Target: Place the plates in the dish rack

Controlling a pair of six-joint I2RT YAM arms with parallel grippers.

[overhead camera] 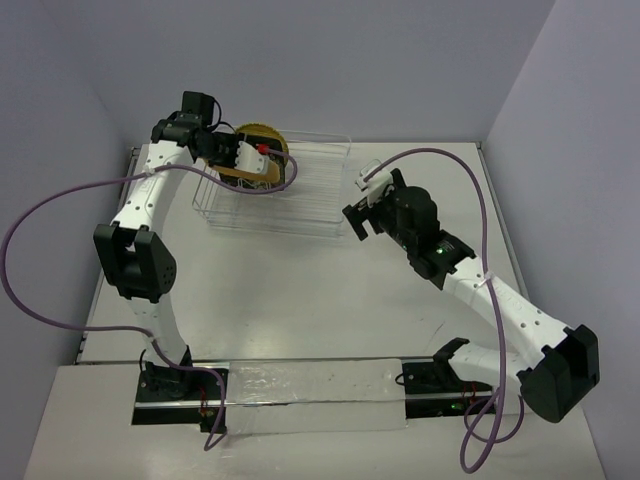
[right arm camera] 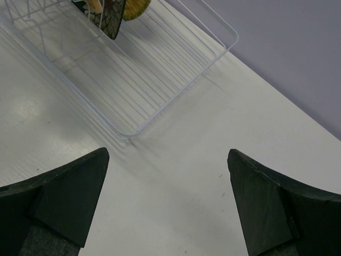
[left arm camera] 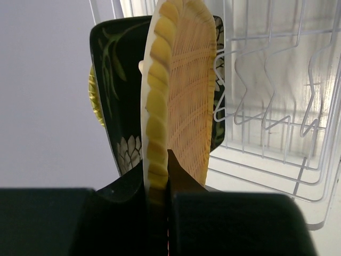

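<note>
My left gripper [overhead camera: 250,157] is shut on the rim of the tan bamboo plate [left arm camera: 184,90] and holds it upright on edge at the left end of the white wire dish rack [overhead camera: 315,190]. In the left wrist view the fingers [left arm camera: 184,181] pinch the plate's scalloped edge. The black square plate with white flowers [left arm camera: 114,106] stands just behind it. The small yellow plate [left arm camera: 95,101] peeks out behind that. My right gripper [overhead camera: 357,215] is open and empty, just off the rack's right end, above the table.
The rack's upright prongs [left arm camera: 272,101] to the right of the plates hold nothing. The right wrist view shows the rack's near corner [right arm camera: 128,133] and bare white table [right arm camera: 176,213] below the fingers. Purple walls close in the table at the back and sides.
</note>
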